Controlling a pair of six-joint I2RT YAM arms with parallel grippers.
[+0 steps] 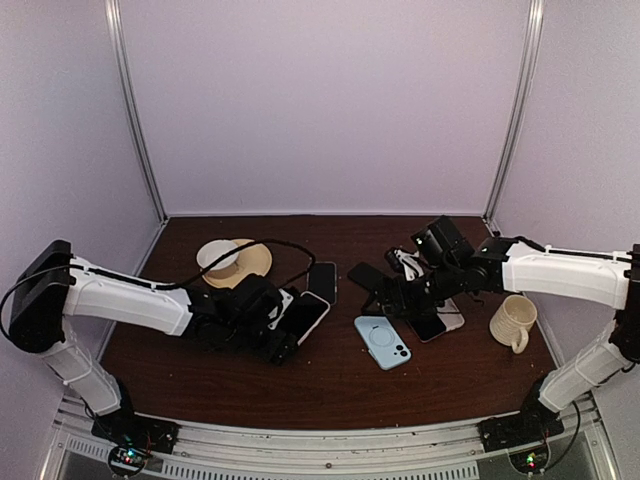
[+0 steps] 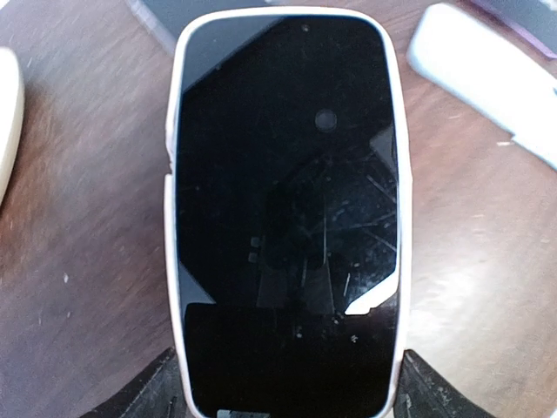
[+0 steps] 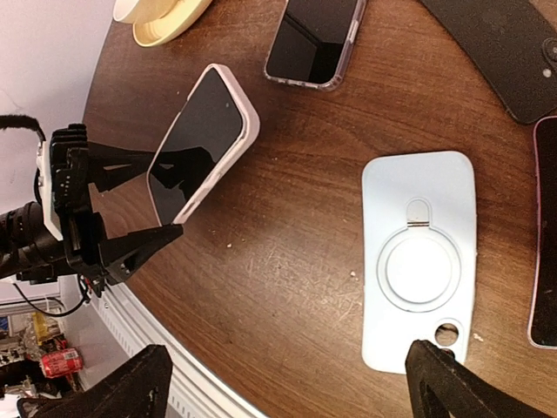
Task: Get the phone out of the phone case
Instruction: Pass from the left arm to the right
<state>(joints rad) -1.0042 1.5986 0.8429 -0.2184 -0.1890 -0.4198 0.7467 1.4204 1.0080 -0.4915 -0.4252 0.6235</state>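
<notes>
The left gripper (image 3: 165, 198) pinches the white-cased phone (image 2: 287, 218) across its long sides, tilted. The right gripper (image 3: 289, 350) stands spread wide, empty, near a pale blue case (image 3: 418, 261) toward the desk (image 1: 330, 390) near edge.

Cased phone (image 1: 303, 316) left of the desk's (image 1: 330, 390) centre, second phone (image 1: 322, 281) just behind it, dish (image 1: 234, 262) toward the back left corner, loose case (image 1: 383, 341) at centre, third phone (image 1: 430, 326) just right of it, mug (image 1: 513, 321) near the right edge.
</notes>
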